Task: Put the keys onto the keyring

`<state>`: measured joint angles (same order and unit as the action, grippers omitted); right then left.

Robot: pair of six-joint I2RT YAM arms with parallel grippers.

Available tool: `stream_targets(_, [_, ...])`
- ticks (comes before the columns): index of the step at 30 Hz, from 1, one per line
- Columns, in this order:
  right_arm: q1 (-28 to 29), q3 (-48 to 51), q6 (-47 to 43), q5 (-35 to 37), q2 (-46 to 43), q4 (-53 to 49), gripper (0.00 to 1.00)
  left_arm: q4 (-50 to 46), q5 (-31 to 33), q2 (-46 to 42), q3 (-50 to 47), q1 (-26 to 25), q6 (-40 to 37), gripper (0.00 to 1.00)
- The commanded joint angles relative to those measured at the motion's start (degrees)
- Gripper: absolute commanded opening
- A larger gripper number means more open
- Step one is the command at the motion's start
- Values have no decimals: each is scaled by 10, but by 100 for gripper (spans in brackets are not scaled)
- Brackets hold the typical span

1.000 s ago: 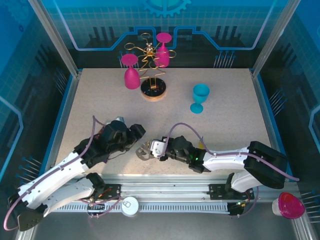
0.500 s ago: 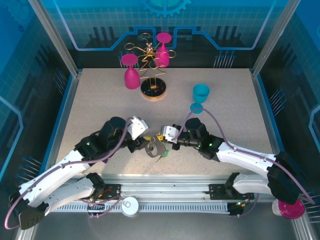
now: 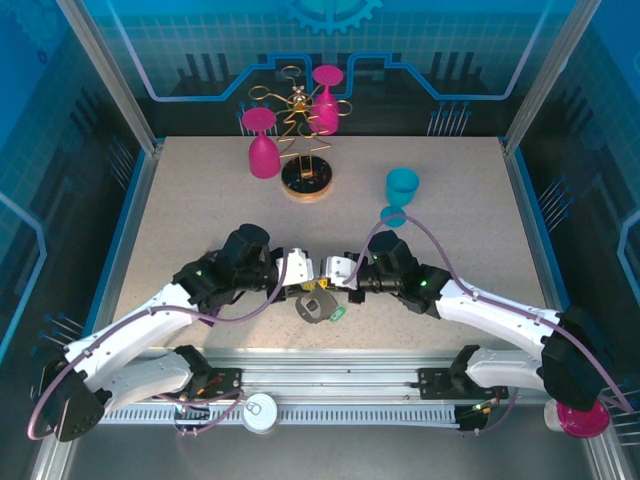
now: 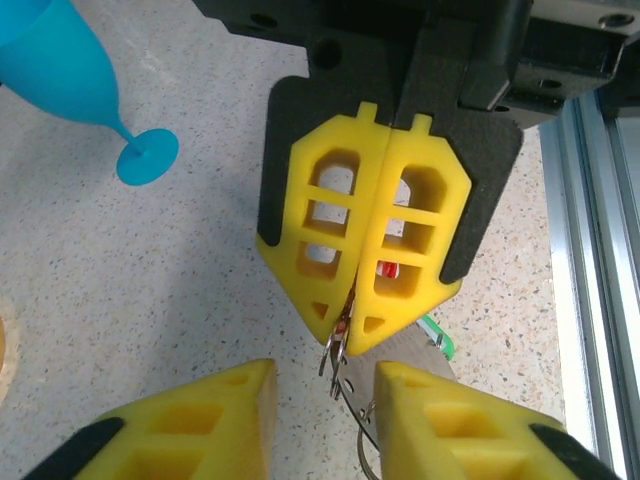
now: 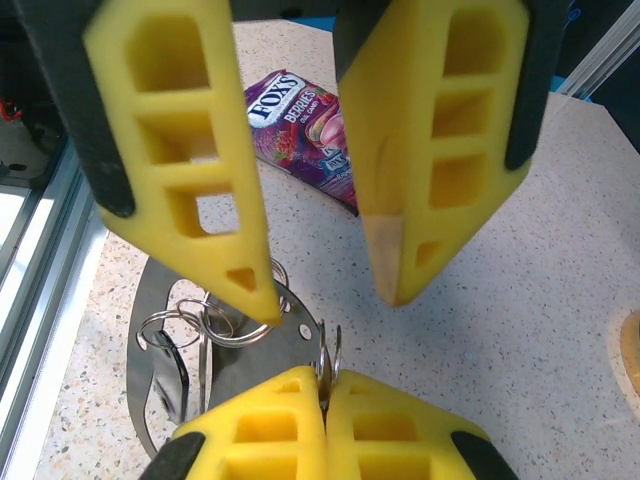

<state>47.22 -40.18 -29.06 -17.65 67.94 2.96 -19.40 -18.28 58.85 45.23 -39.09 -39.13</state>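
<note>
The grey metal keyring [image 3: 316, 304] hangs from my right gripper near the table's front edge, with its green tag [image 3: 338, 314] and small rings [image 5: 200, 325]. My right gripper [image 3: 327, 278] hovers just above it, shut on a key with a red head [image 4: 386, 270]. That key's small split ring [image 5: 328, 355] sticks out of the right gripper's [image 5: 325, 420] tips. My left gripper [image 3: 304, 274] faces it tip to tip. In the left wrist view the left gripper [image 4: 325, 400] is open, its fingers on either side of the split ring [image 4: 338, 350] and apart from it. The keyring plate [image 4: 400, 372] shows below.
A purple snack packet [image 5: 305, 125] lies just behind the left arm's fingers. A blue cup [image 3: 401, 190] stands to the back right. A wire rack with pink cups [image 3: 300, 140] stands at the back. The metal rail [image 3: 330, 385] runs close along the front.
Both grippers have come together over the keyring, the left swinging right and the right moving back and right. The left jaws have narrowed. The keyring has shifted slightly right.
</note>
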Motion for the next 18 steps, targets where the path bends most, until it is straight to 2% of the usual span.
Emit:
stream_targets(1, [5,-7,-10,-17,-8,14,0,21,-48,15,-7,7,-9,28])
stream_targets(12, [16,11,-10,-23,-5,60,0,33,-68,44,-26,13,-17,18])
stream_targets(14, [16,14,-10,-28,-4,69,0,38,-68,49,-28,15,-16,11])
stream_targets(18, [18,24,-8,-34,-5,92,0,43,-62,54,-35,15,-20,7])
